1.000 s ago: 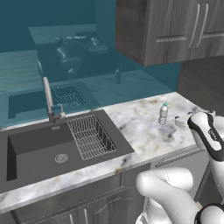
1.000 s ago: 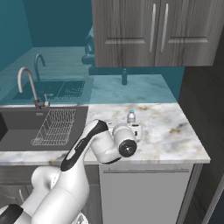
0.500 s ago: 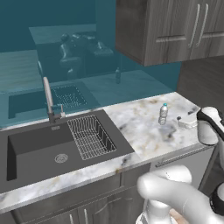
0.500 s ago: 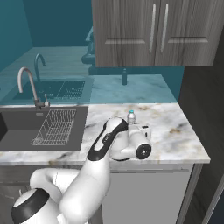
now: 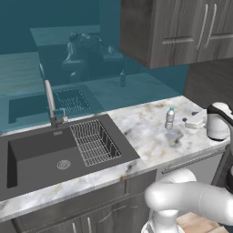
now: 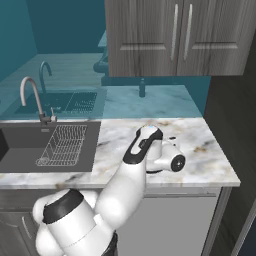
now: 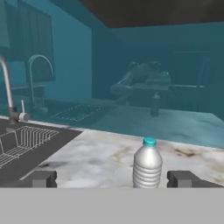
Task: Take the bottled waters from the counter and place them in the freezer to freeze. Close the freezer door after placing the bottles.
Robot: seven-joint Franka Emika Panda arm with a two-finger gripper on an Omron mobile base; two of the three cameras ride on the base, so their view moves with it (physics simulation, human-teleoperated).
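One bottled water [image 5: 169,118] stands upright on the marble counter [image 5: 145,139], clear and ribbed with a light blue cap. My gripper [image 5: 188,121] hovers just right of it, low over the counter and pointing at it. In the hand view the bottle [image 7: 147,168] stands just ahead, between the fingertips [image 7: 41,178] and closer to the right-hand one. The gripper [image 7: 113,179] is open and holds nothing. In the right base view my arm [image 6: 142,150] covers the bottle. A tall dark panel [image 6: 232,100] rises at the counter's right end; I cannot tell whether it is the freezer.
A dark sink [image 5: 41,157] with a wire rack [image 5: 95,143] and a faucet [image 5: 50,102] takes up the counter's left half. Grey woodgrain wall cabinets [image 5: 182,27] hang above the bottle. The counter's front edge runs close under my hand.
My hand has swung to the right along the counter and now faces the bottle from its right side. The jaws stayed open and the bottle has not moved.
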